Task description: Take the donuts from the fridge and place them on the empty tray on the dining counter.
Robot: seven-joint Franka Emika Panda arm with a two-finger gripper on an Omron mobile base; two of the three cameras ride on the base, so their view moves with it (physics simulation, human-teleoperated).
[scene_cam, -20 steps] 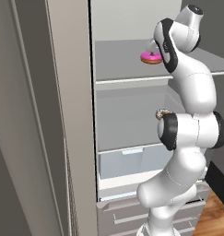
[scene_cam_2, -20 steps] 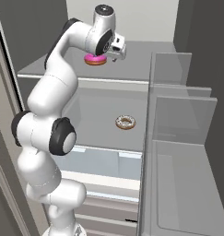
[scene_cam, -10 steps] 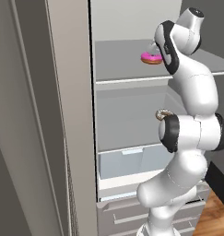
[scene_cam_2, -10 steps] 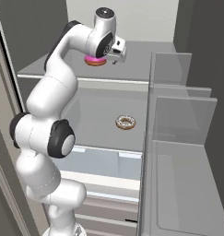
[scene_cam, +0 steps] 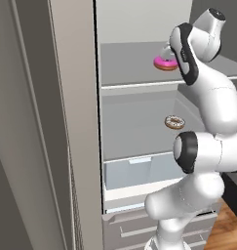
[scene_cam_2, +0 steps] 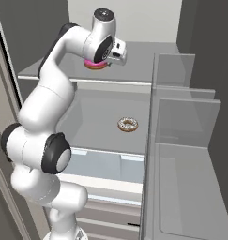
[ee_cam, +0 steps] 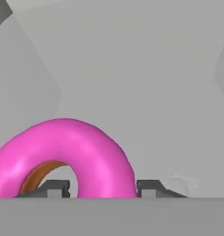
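The pink-iced donut [scene_cam: 164, 63] [scene_cam_2: 92, 65] is held in my gripper at the fridge's upper shelf [scene_cam: 129, 61]. My gripper [ee_cam: 102, 188] reaches down onto it from the wrist [scene_cam_2: 106, 42]. In the hand view the donut [ee_cam: 85, 152] looms large; one fingertip [ee_cam: 53, 186] stands in its hole and the other [ee_cam: 150, 186] outside its right wall, so the gripper is closed on the ring. The brown donut with pale speckled icing [scene_cam: 174, 122] [scene_cam_2: 127, 124] rests on the shelf below. The tray and dining counter are out of view.
The fridge's open door [scene_cam: 71, 127] stands close on the left. Clear door bins [scene_cam_2: 181, 140] line the right side. A pale drawer [scene_cam: 139, 171] [scene_cam_2: 106, 164] sits under the lower shelf. My own elbow [scene_cam: 203, 151] hangs in front of the lower compartment.
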